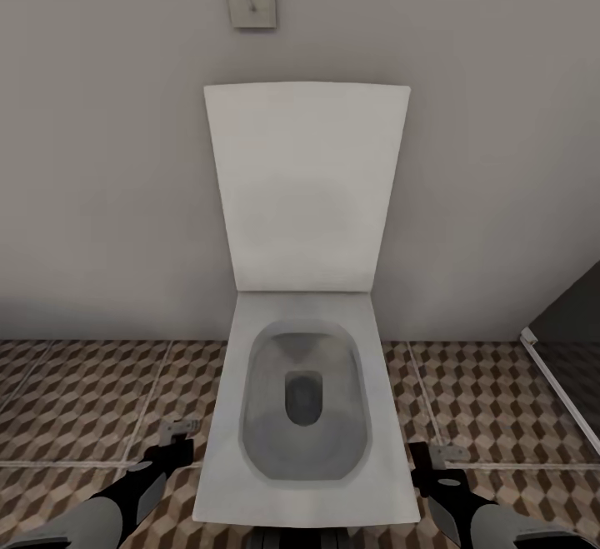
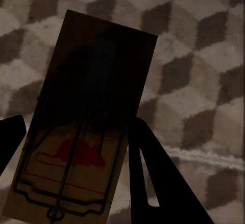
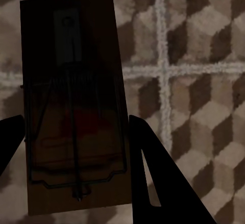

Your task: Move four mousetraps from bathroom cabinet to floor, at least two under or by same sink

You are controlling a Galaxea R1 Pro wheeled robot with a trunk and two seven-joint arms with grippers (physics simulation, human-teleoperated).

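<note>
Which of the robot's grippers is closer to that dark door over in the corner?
The right. The right gripper sits beside the toilet on the same side as the dark door. The left gripper is on the toilet's far side. Each grips a mousetrap.

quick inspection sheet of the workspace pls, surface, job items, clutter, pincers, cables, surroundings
surface: bathroom floor, cube-pattern tiles with pale grout lines.
job's things: one mousetrap between the left pincer's fingers; another mousetrap between the right pincer's; both above the tiles.
clutter: nothing seen.
grippers: left pincer and right pincer low, either side of the toilet, each shut on a trap.
cables: nothing seen.
surroundings: toilet lid raised against a grey wall; small square wall plate above.
</note>
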